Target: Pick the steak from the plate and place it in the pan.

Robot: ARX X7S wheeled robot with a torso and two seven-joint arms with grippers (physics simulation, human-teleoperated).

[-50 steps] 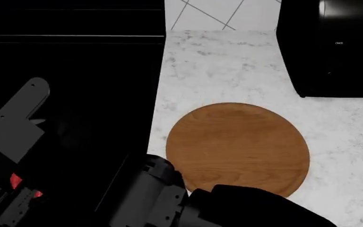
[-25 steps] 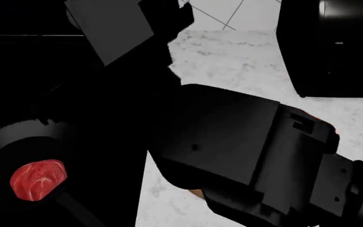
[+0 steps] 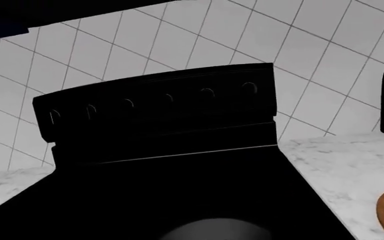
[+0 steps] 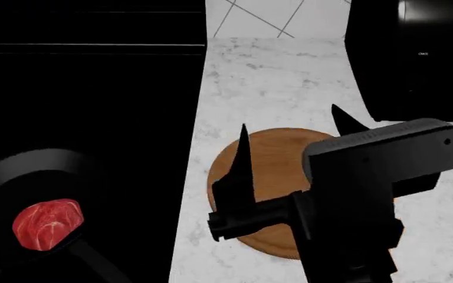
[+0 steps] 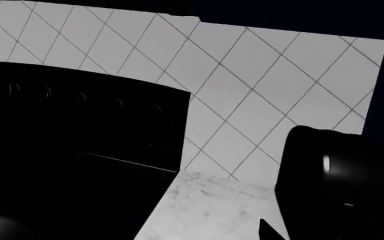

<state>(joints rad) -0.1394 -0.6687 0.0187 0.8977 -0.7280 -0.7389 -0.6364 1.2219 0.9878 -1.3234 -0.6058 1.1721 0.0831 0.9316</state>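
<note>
On stove, left: steak [image 4: 47, 224] sits in pan [image 4: 22, 177]
right pincer [image 4: 289, 138]: spread, empty, over plate [image 4: 270, 159]
left pincer: unseen, can't tell
risk: arm swing clips pan handle, spills steak

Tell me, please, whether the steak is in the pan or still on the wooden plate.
In the pan: the steak lies inside the black pan on the stove, and the wooden plate is bare where it shows.

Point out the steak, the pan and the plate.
steak [image 4: 47, 224], head view, middle of the red meat.
pan [image 4: 33, 162], head view, far rim.
plate [image 4: 278, 153], head view, bare wood near the far edge.
</note>
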